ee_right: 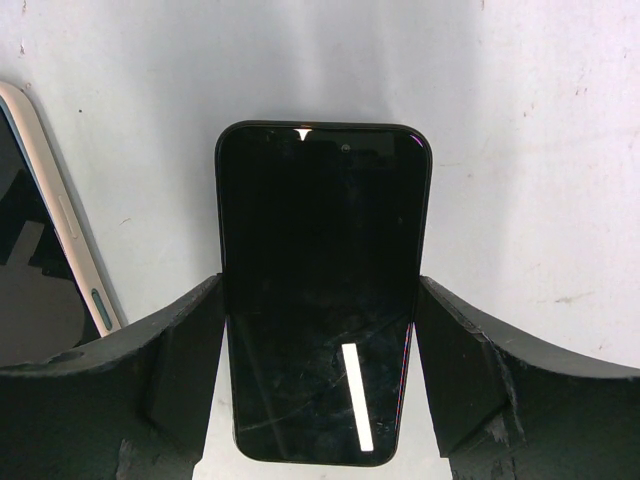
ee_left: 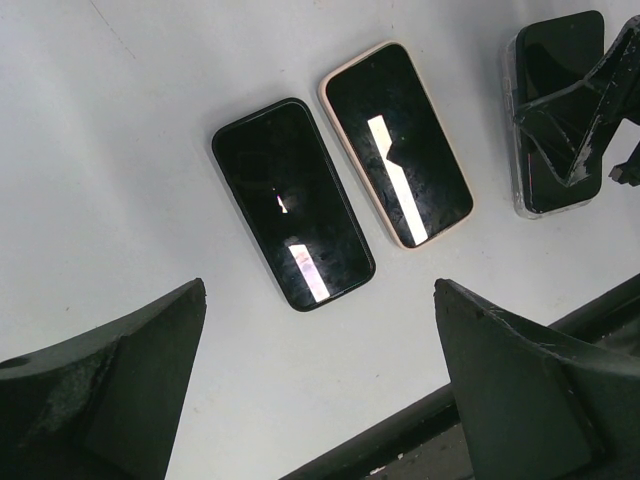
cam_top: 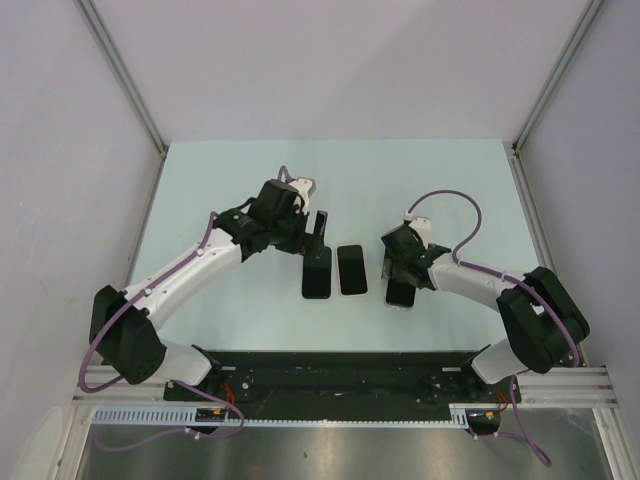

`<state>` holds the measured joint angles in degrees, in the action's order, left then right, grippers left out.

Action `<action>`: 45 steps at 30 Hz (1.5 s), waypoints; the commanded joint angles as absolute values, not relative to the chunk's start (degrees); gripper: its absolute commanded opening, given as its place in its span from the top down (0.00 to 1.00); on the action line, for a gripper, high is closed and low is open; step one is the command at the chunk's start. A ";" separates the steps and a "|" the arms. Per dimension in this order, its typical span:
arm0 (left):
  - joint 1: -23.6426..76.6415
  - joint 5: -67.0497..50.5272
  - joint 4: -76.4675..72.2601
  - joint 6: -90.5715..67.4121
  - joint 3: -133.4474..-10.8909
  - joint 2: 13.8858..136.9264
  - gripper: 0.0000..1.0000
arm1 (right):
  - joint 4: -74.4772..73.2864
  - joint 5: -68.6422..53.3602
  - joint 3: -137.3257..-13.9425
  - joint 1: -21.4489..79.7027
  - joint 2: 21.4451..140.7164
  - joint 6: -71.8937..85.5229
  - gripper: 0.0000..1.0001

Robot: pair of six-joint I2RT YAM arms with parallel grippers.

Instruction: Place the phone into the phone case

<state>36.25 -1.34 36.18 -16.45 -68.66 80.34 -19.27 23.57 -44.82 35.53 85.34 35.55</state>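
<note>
- Step in hand: securing the glossy black rectangular phone (ee_right: 320,220), by my judgement; it is already seated in a clear case.
- The right gripper (ee_right: 318,285) straddles the phone, its dark fingers (ee_right: 180,360) pressed against both long edges. It appears clamped on the phone. Whether the phone is clear of the table cannot be told.
- In the top view the phone sits at about 4 o'clock from the table's middle.
- The pale-rimmed dark rectangular slab (ee_left: 397,143) lies at 9 o'clock of the phone, near but apart.
- The black-rimmed dark rectangular slab (ee_left: 292,205) lies at 9 o'clock of the pale-rimmed one, just beside it and roughly parallel.
- Neither slab is the case; both show glossy reflecting faces.
- The left gripper (ee_left: 320,300) hangs above the black-rimmed slab with its fingers spread wide, holding nothing.
- Next move, as judged: open the right gripper and let go of the phone in its clear case.
- Risk: a glossy phone held by its edges may slip or tilt.
- Surface: a pale mint tabletop (cam_top: 220,190), matt and lightly scuffed.
- Room: white wall panels (cam_top: 330,60) on three sides, metal corner posts (cam_top: 125,75), and a black base rail (cam_top: 330,375) at 6 o'clock.
</note>
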 commanded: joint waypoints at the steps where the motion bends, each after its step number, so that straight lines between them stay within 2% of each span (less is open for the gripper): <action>1: 35.86 -1.93 35.77 -15.64 -68.56 80.07 0.00 | -16.96 26.37 -44.56 35.77 83.49 34.98 0.38; 7: 35.86 -1.76 35.77 -15.56 -68.47 79.98 0.00 | -17.05 26.63 -44.39 35.25 84.11 36.03 0.29; 12: 35.86 -1.49 35.77 -15.47 -68.55 79.89 0.00 | -17.93 27.07 -44.38 35.33 84.20 36.65 0.26; 18: 35.86 -1.32 35.86 -15.47 -68.64 79.89 0.00 | -19.34 27.86 -44.38 35.77 82.97 38.58 0.16; 21: 35.86 -1.49 35.86 -15.47 -68.47 79.54 0.00 | -19.60 27.69 -44.38 35.77 82.27 39.20 0.06; 24: 35.86 -2.37 35.60 -15.12 -68.12 79.02 0.00 | -20.30 27.60 -44.38 35.68 81.57 39.29 0.05; 27: 35.86 -4.12 33.58 -15.03 -67.15 77.70 0.00 | -21.97 26.99 -44.38 35.16 80.25 39.81 0.06; 33: 36.74 -15.44 26.92 -18.89 -63.90 74.28 0.00 | -25.40 24.00 -44.38 33.23 76.82 38.59 0.19; 37: 37.79 -19.51 22.59 -22.84 -60.83 73.48 0.05 | -25.14 19.26 -43.34 29.46 73.31 37.01 0.26; 45: 42.80 -20.39 18.28 -25.75 -64.33 81.19 0.11 | -18.12 3.79 -36.92 19.87 68.65 34.28 0.41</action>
